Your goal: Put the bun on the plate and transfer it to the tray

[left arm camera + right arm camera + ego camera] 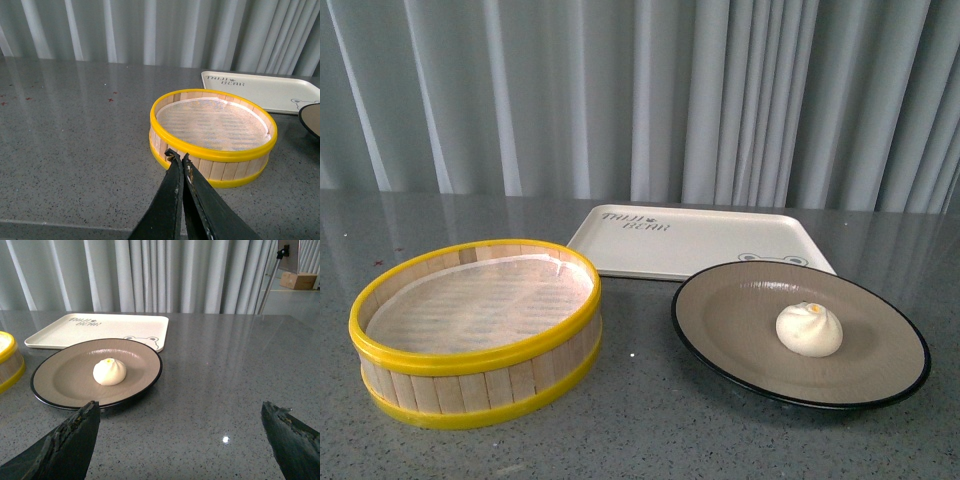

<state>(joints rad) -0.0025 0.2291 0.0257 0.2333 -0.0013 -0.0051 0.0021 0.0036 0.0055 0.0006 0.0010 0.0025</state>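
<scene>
Risking a spill on the lift: tray (720, 240) is lying just beyond plate (740, 320), which is sitting right ahead of right gripper (178, 407). A one-rim grab is prob. tipping it & rolling bun (809, 329), resting loose mid-plate. Right gripper is gaping wide, empty; left gripper (179, 157) is pinching closed on nothing.
</scene>
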